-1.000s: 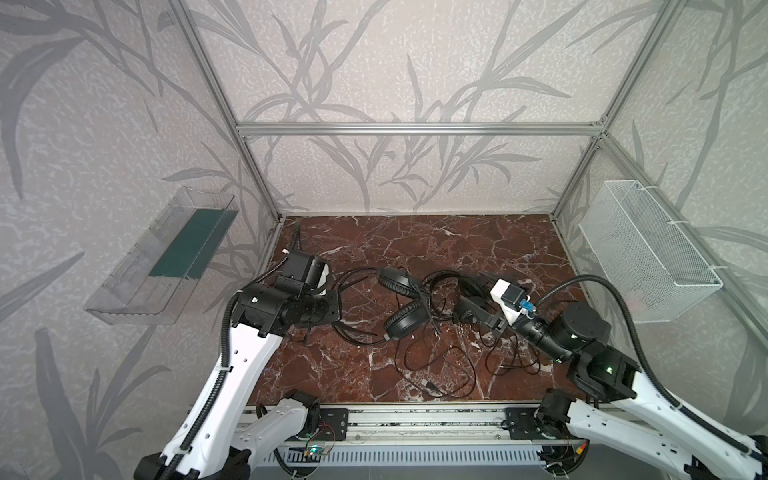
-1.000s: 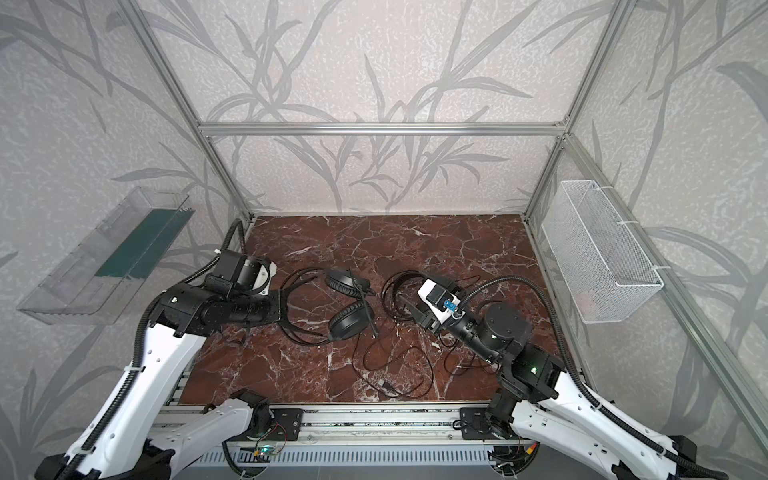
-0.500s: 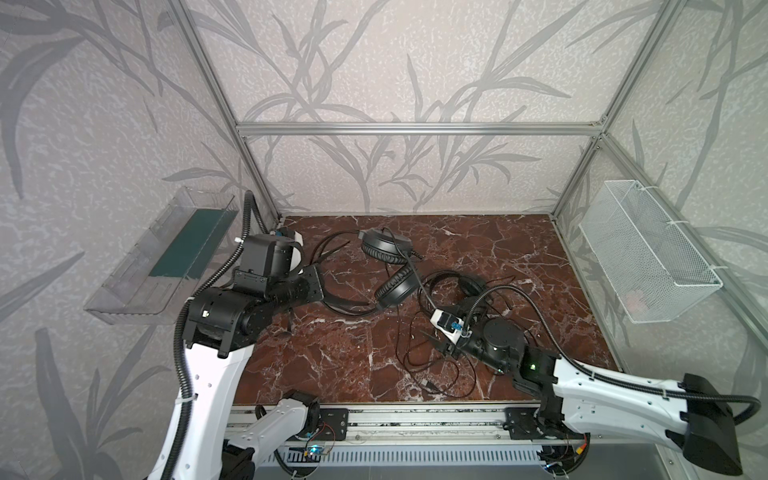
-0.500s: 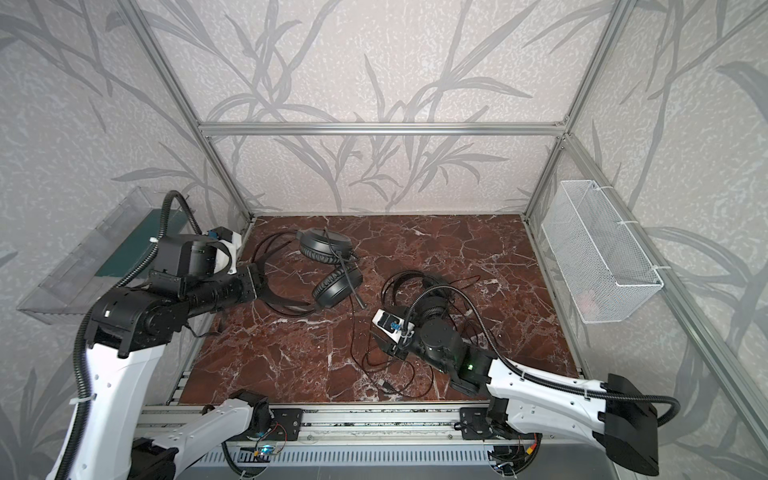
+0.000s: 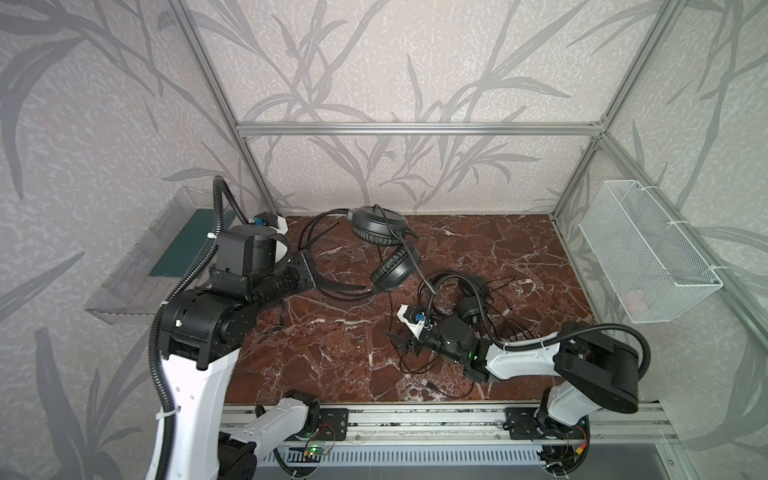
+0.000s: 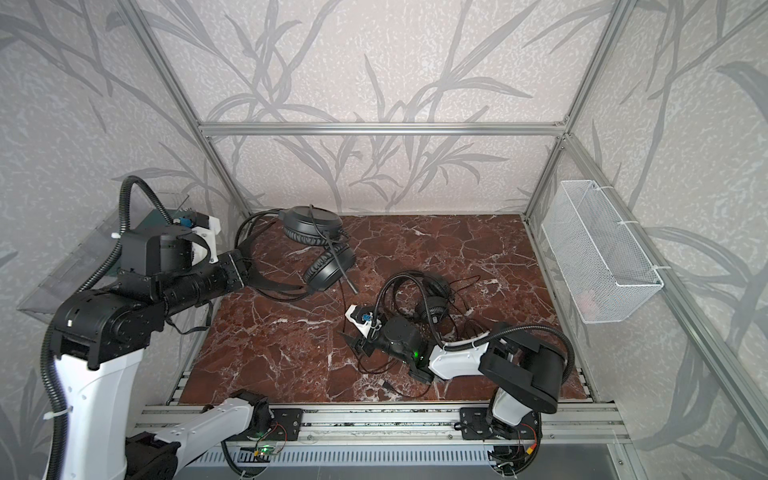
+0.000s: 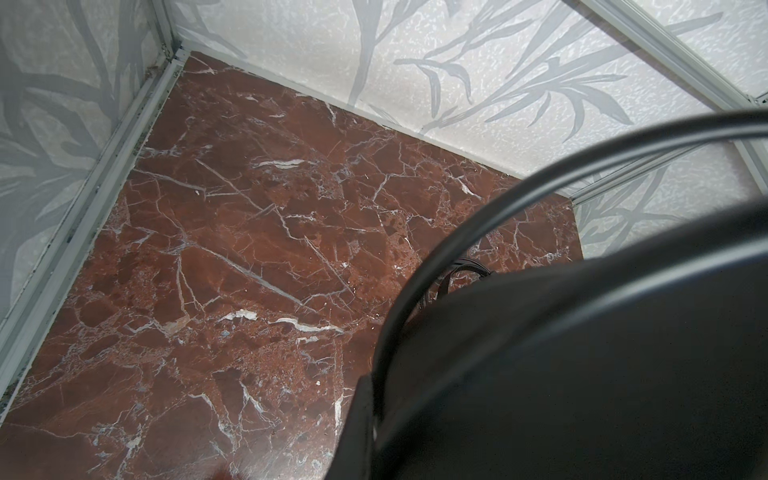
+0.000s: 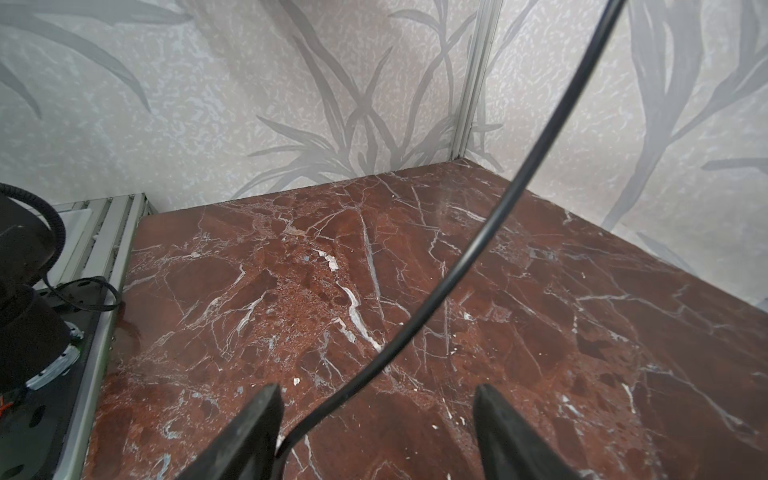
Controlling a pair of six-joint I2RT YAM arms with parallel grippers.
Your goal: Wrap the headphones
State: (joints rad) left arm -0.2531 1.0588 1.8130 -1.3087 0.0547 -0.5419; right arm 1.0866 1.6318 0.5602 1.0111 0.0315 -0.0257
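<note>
a: we see the left gripper [image 6: 245, 274] clamped on the headband of the lifted headphones [image 5: 376, 228], their earcups hanging beyond it to the right, above the marble table [image 5: 478, 245].

b: and we see the right gripper [image 8: 374, 432] low near the front, its fingers [image 8: 249, 428] spread apart, a thin cable [image 8: 469, 253] running between them. the second headphones [image 5: 467, 303] lie on the table just behind that arm, in loose wire.
</note>
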